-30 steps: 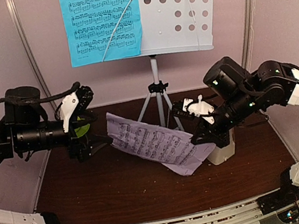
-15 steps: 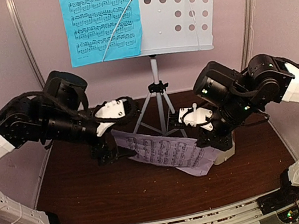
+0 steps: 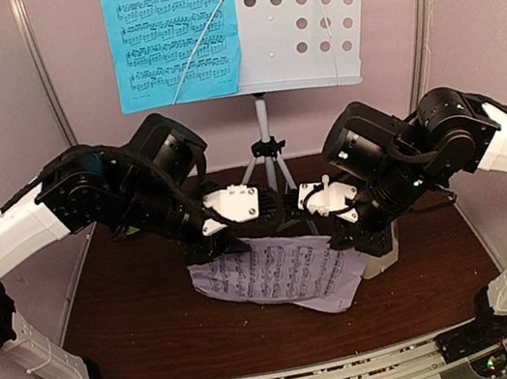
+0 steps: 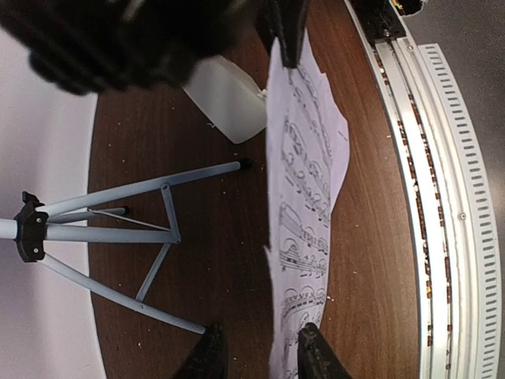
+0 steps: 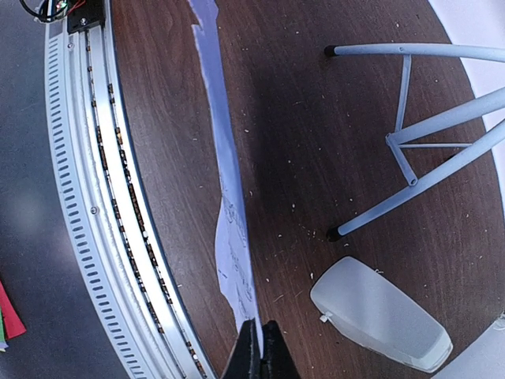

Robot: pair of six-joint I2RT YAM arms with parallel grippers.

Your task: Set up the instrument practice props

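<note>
Two grippers flank lilac sheet-music page (image 3: 279, 278) over middle of bench (image 3: 129, 319): right gripper (image 5: 259, 330) pinched on one end, left gripper (image 4: 260, 335) parted astride the other; best close left, then raise level to white perforated metal stand (image 3: 304, 28).

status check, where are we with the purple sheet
Right gripper shut on lilac page. Left gripper open, astride its other end. Tripod legs just behind, metronome beside right gripper.

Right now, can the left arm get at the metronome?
Probably not cleanly. The metronome sits beyond the right claw, which is shut on the lilac page; that arm and the page lie between it and the left claw.
</note>
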